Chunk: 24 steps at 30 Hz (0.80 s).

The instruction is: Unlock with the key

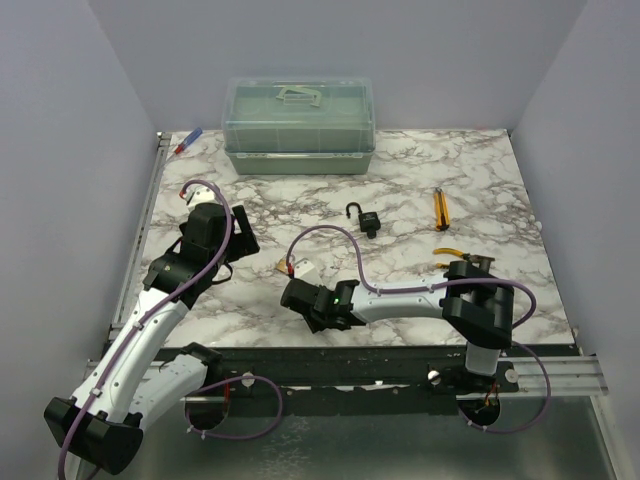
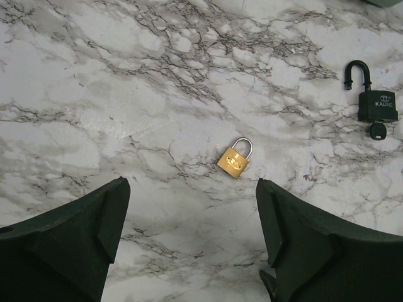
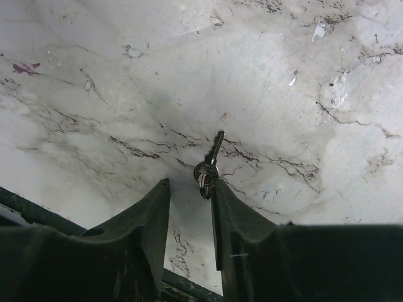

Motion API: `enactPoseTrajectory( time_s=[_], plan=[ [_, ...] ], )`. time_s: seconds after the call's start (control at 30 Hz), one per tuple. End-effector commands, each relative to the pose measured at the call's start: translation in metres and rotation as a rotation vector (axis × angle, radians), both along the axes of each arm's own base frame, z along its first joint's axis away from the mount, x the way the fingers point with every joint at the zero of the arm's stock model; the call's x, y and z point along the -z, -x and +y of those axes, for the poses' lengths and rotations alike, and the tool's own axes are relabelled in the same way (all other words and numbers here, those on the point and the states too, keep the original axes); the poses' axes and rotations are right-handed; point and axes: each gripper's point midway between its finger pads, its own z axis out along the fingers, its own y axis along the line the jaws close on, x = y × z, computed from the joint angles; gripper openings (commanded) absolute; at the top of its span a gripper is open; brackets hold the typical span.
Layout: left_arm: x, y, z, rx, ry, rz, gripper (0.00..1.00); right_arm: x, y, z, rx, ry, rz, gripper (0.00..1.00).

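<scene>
While the right gripper hangs low over the marble table, its two fingers stand a narrow gap apart and clamp nothing. The key lies flat on the table at the tip of the finger on the right of the wrist view. Its round head, with a small ring, sits right against that fingertip, and its thin shaft points away from the gripper. The other finger is clear of it. The left gripper hovers above the table with its jaws spread wide and empty. Ahead of it lies a small brass padlock with its shackle closed. Well apart from that lies a black padlock, its shackle swung open and a round black piece touching its bottom edge.
</scene>
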Motion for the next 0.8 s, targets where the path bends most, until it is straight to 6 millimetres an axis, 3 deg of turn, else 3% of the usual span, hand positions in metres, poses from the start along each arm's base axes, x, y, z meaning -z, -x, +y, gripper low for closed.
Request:
enactPoseTrajectory(
  time_s=[0.0,0.17,0.37,0.53,0.77],
  plan=[
    [0.002,0.000,-0.001,0.007,0.002,-0.002,0.88,0.017,0.001,-0.021,0.005,0.091,-0.014,0.34],
    [0.003,0.000,-0.001,0.008,0.000,0.003,0.88,0.020,-0.001,-0.025,0.004,0.097,-0.030,0.24],
    [0.006,-0.001,-0.001,0.006,-0.004,0.015,0.88,0.022,-0.004,-0.030,0.000,0.098,-0.054,0.01],
    [0.009,-0.001,-0.004,0.015,0.001,0.026,0.88,0.016,-0.008,-0.036,-0.011,0.070,-0.104,0.00],
    [0.007,0.006,-0.025,0.104,0.090,0.042,0.87,-0.005,-0.009,-0.037,-0.117,-0.089,-0.202,0.00]
  ],
)
